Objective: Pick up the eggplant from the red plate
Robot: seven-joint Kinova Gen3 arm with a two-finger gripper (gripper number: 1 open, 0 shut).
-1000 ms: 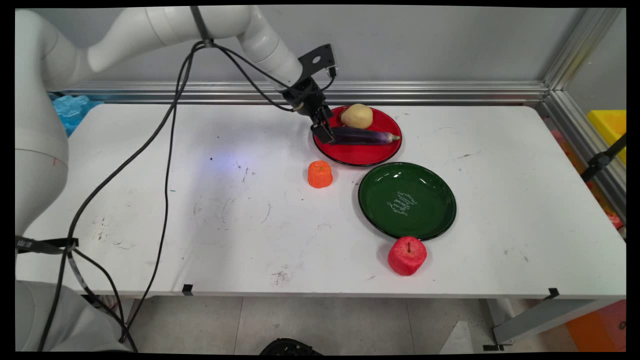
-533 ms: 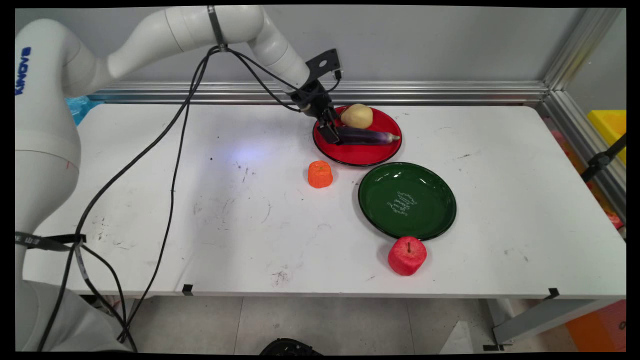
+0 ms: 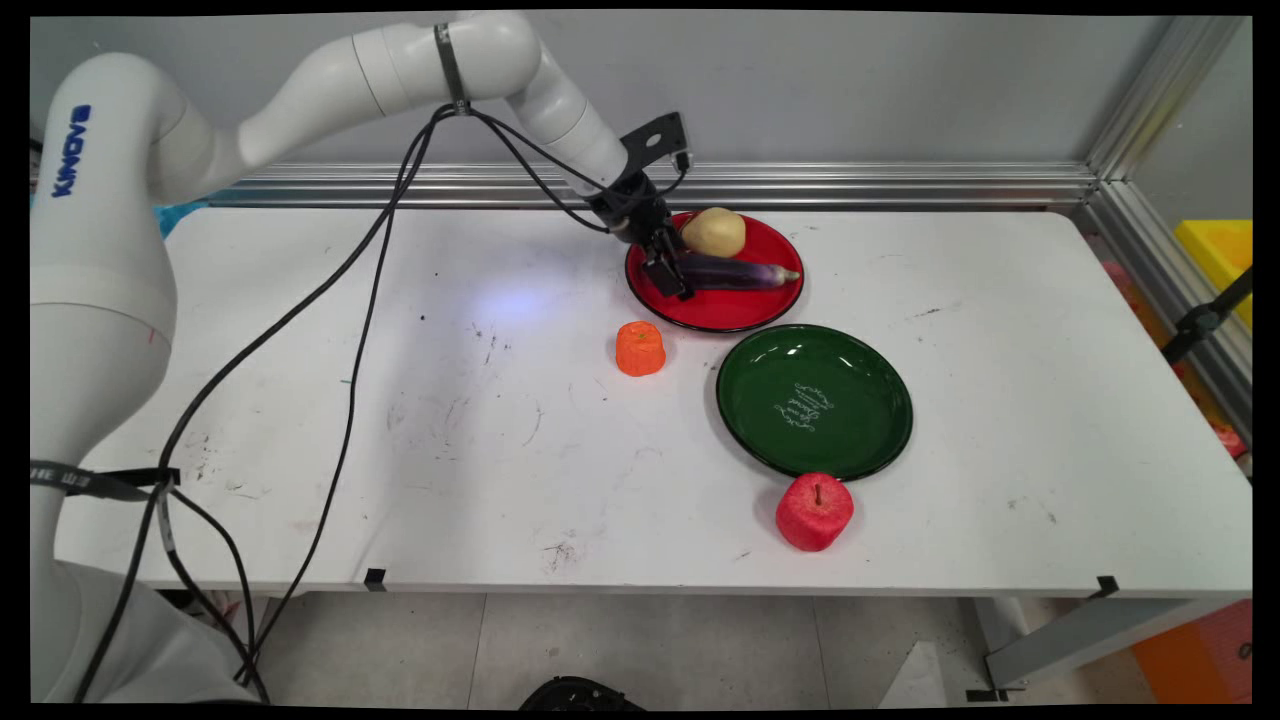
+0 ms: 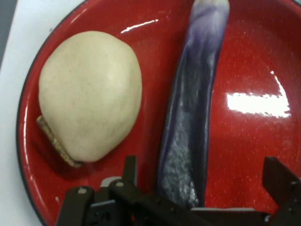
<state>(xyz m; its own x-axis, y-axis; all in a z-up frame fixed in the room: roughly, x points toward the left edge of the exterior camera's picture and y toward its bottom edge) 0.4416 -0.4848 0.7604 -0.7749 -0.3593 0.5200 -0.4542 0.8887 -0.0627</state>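
Straddling the eggplant [image 4: 188,136] on the red plate [image 4: 263,155], the end effector [image 4: 202,183] gapes wide.

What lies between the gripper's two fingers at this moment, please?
The eggplant's thick end lies between the open gripper's fingers, on the red plate beside the potato; the hand view shows it.

Glossy speckled red plate [image 4: 244,61], smooth shiny eggplant [image 4: 193,94], matt potato [image 4: 89,94].
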